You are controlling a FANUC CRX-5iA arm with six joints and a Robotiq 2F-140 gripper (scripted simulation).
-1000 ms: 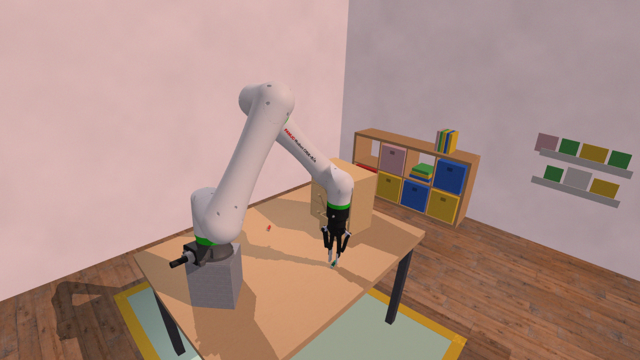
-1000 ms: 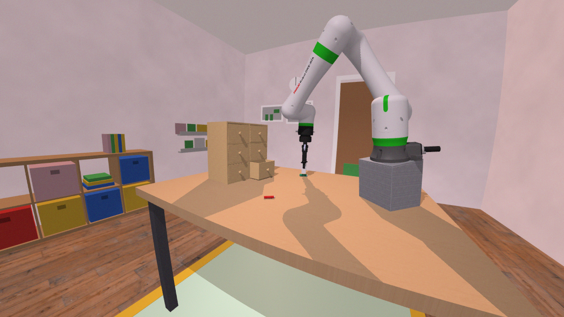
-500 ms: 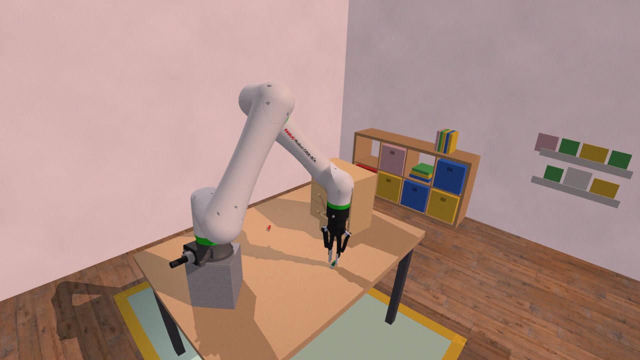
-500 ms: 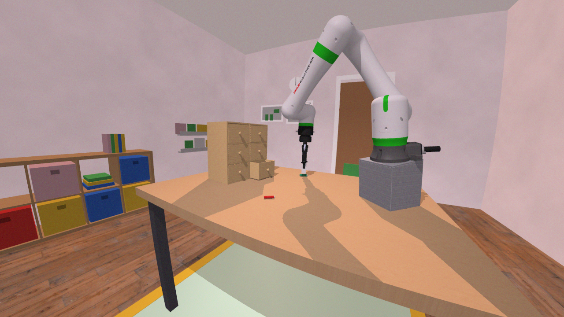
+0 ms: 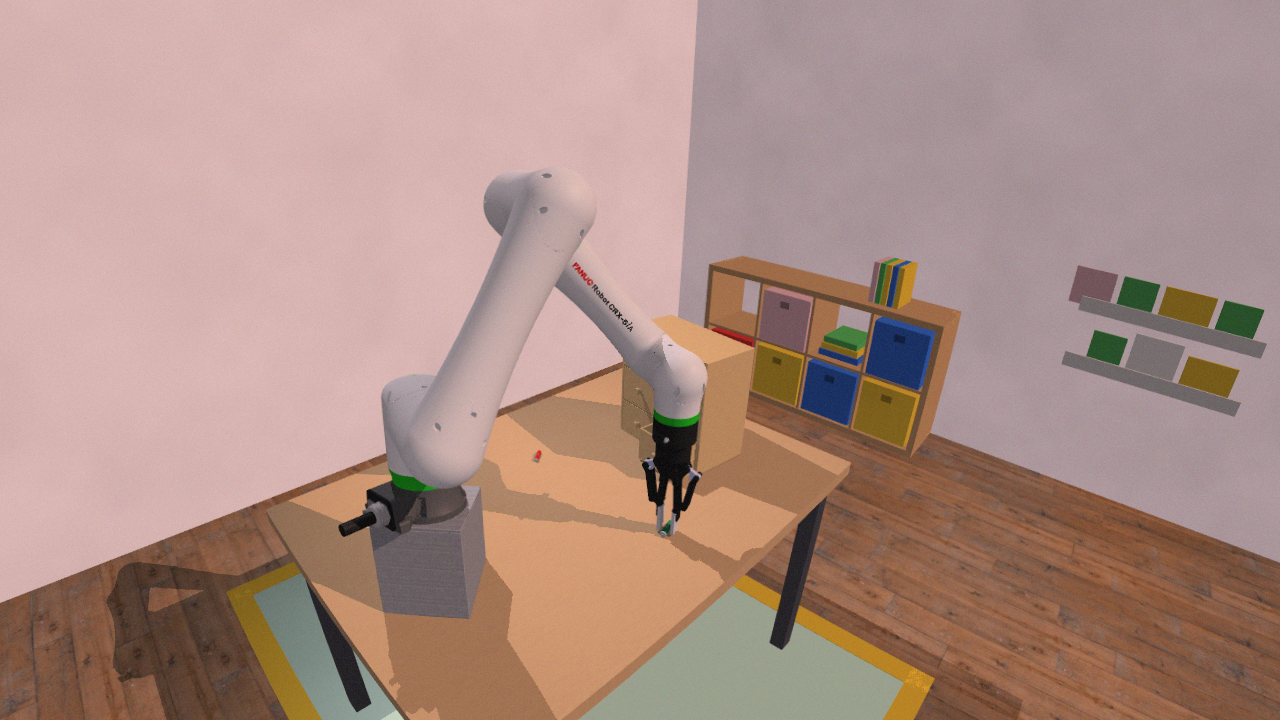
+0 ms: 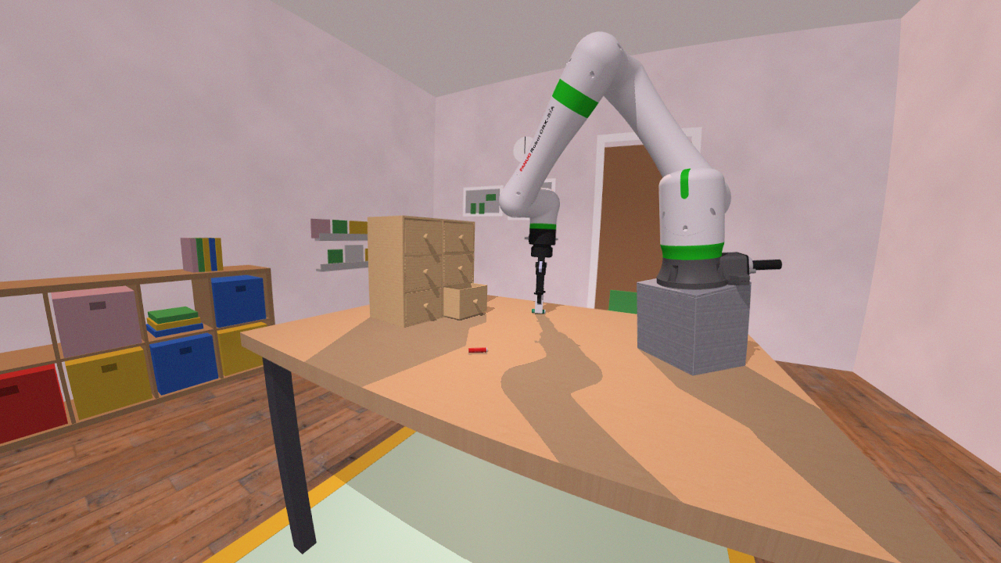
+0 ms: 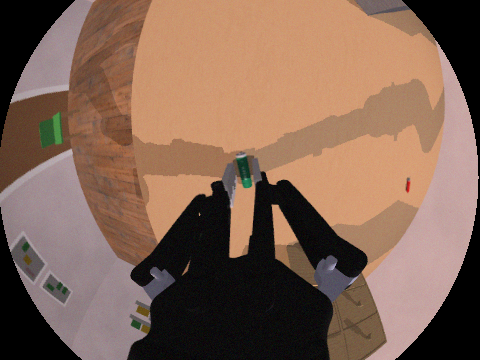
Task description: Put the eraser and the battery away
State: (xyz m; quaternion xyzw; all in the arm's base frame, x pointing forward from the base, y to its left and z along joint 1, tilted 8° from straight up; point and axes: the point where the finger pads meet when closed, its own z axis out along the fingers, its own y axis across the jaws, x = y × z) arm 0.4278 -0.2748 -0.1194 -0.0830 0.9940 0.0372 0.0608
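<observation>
Exterior view, items listed left to right. Small chest (image 6: 392,266): upright at the far end of the bench (image 6: 629,434). Its bottom-row right drawer (image 6: 467,301) is drawn partway out and the other drawers are flush. Eraser (image 6: 477,349): red, lying on the bench in front of the chest, untouched. AA battery (image 7: 244,168): green, lying flat on the bench well to the right of the open drawer. Fingers: set narrow, one on each side of the battery at bench height, not yet clenched and gripping nothing. Arm: elbow raised high, forearm sloping down toward the chest, wrist plumb with the fingers pointing straight down; it is mounted on a grey block (image 6: 693,335) at the right. Handling note: the step looks like the pick-up. Keep the battery centred between the pads, close across its round body rather than its ends, then lift straight up so it does not roll out.
</observation>
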